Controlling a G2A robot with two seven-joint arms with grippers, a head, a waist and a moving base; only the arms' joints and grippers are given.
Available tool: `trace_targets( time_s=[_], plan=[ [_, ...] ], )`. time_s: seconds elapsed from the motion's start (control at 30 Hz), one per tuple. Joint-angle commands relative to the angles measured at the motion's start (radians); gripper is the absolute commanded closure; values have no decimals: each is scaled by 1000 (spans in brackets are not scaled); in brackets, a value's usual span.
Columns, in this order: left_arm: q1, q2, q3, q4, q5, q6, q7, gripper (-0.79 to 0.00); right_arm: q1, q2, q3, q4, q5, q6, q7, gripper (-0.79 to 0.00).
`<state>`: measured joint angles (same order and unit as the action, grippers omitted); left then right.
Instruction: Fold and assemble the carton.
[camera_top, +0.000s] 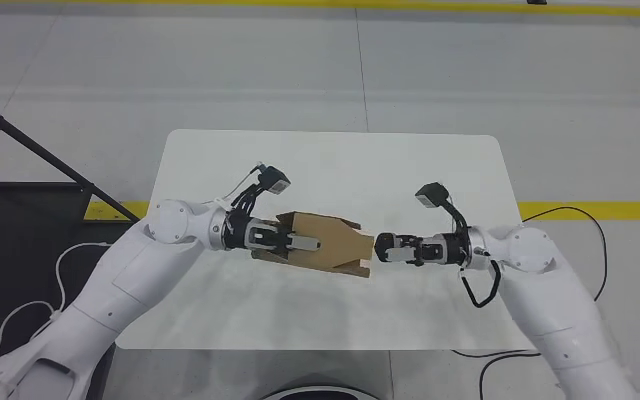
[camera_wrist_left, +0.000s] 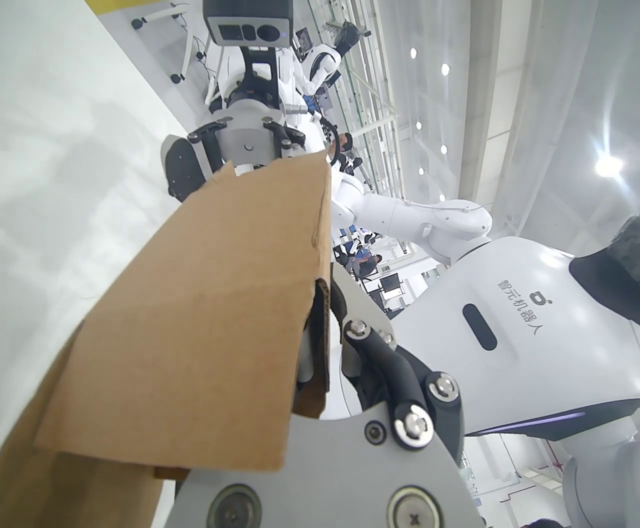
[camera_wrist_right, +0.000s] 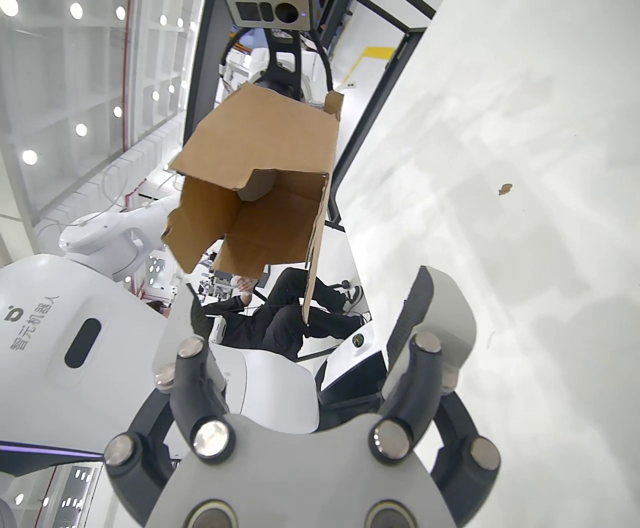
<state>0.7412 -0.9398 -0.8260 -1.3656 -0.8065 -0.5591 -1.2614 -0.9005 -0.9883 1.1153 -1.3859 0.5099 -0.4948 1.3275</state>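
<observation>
A brown carton (camera_top: 325, 245) hangs high above the white table (camera_top: 430, 170), lying sideways between my two arms. My left gripper (camera_top: 300, 243) is shut on the carton's left end; in the left wrist view one finger (camera_wrist_left: 362, 305) presses a cardboard wall (camera_wrist_left: 200, 310) and the other finger is hidden behind it. The carton's right end (camera_wrist_right: 260, 165) is open, with flaps spread loose. My right gripper (camera_top: 383, 247) stands open at that end. A long side flap (camera_wrist_right: 315, 260) reaches down into the gap between its fingers (camera_wrist_right: 425, 300), and they are not closed on it.
A small brown scrap (camera_wrist_right: 505, 189) lies on the tabletop. The table's front edge runs close below both arms. A black frame (camera_top: 40, 150) stands off the table's left side. Bare tabletop stretches behind the carton.
</observation>
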Motion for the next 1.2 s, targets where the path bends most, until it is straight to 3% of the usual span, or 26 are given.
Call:
trace_targets(
  time_s=[0.0,0.47,0.83,0.9,1.17],
  plan=[
    [10,4,-14,-4,5,-5,5,0,-13,4,11,-10,23,-1,-3,-785],
    [26,5,-24,-22,15,15,30,0,-32,10,27,-15,51,-1,-11,-785],
    [8,-17,-32,35,-105,118,-118,0,-220,31,148,-216,-226,-276,-290,-785],
    [0,-21,-37,43,-120,143,-143,0,-250,33,167,-229,-249,-265,-338,-785],
    [0,-24,-49,44,-98,141,-141,0,-250,33,167,-229,-249,-265,-338,-785]
  ],
)
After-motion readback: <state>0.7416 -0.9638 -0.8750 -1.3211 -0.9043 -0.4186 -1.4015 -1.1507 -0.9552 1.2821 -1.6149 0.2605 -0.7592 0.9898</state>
